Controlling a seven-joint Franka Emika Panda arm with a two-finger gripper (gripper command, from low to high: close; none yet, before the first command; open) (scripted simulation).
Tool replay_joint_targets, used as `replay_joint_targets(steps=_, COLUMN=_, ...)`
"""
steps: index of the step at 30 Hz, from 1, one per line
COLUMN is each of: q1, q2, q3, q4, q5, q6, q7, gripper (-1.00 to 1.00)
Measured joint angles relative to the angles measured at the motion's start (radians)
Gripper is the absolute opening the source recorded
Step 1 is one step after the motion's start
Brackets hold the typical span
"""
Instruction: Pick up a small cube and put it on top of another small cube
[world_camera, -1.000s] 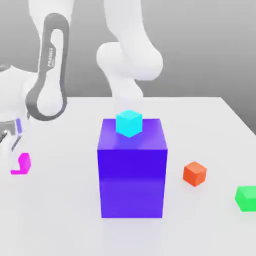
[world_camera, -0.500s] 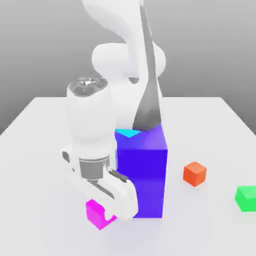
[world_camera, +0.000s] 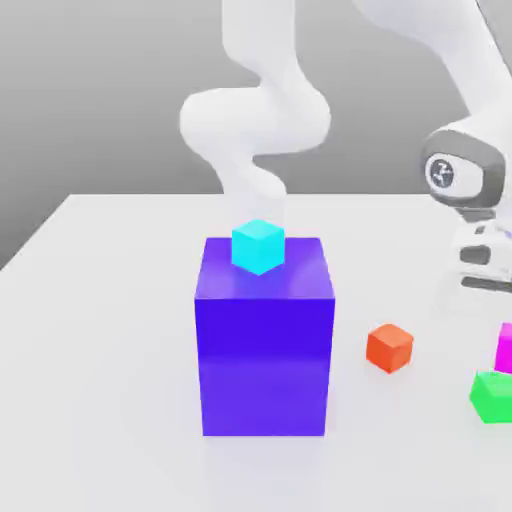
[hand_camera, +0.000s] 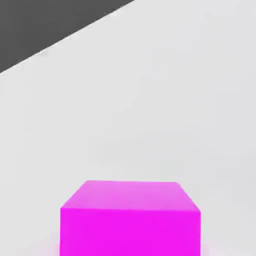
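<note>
The small magenta cube (world_camera: 505, 348) hangs at the exterior view's right edge, partly cut off, with my gripper (world_camera: 503, 325) shut on it. It sits just above the small green cube (world_camera: 491, 396), which rests on the white table (world_camera: 110, 330). Whether the two cubes touch I cannot tell. Close under the hand camera the magenta cube (hand_camera: 130, 217) stands out against the bare table surface (hand_camera: 150, 100).
A big purple block (world_camera: 265, 335) stands mid-table with a small cyan cube (world_camera: 259, 245) on its top. An orange small cube (world_camera: 389, 347) lies between the block and the green cube. The arm's base (world_camera: 255, 130) rises behind the block.
The arm has swung from the exterior view's left, past the front of the purple block, over to the right, carrying the magenta cube to above the green one.
</note>
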Motion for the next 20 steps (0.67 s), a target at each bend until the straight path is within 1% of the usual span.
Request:
replay_joint_targets(steps=3, q1=0.035, q2=-0.001, q3=-0.022, q4=-0.013, q5=-0.026, q6=-0.014, q7=0.179, gripper=-1.0)
replay_joint_targets(steps=7, q1=0.033, q2=-0.009, q3=-0.072, q4=-0.053, q5=-0.05, q6=-0.02, q7=0.381, gripper=-1.0)
replay_joint_targets(steps=9, q1=0.04, q2=0.023, q3=-0.096, q4=-0.057, q5=-0.086, q6=0.008, q7=0.44, gripper=-1.0)
replay_joint_targets(steps=13, q1=0.085, q2=0.131, q3=-0.164, q4=-0.049, q5=-0.192, q6=0.097, q7=0.527, gripper=-1.0)
replay_joint_targets(steps=14, q1=0.101, q2=0.158, q3=-0.184, q4=-0.048, q5=-0.218, q6=0.118, q7=0.546, gripper=1.0)
replay_joint_targets(steps=19, q1=0.101, q2=0.158, q3=-0.184, q4=-0.048, q5=-0.218, q6=0.118, q7=0.546, gripper=1.0)
replay_joint_targets(steps=20, q1=0.109, q2=0.171, q3=-0.194, q4=-0.047, q5=-0.23, q6=0.128, q7=0.555, gripper=1.0)
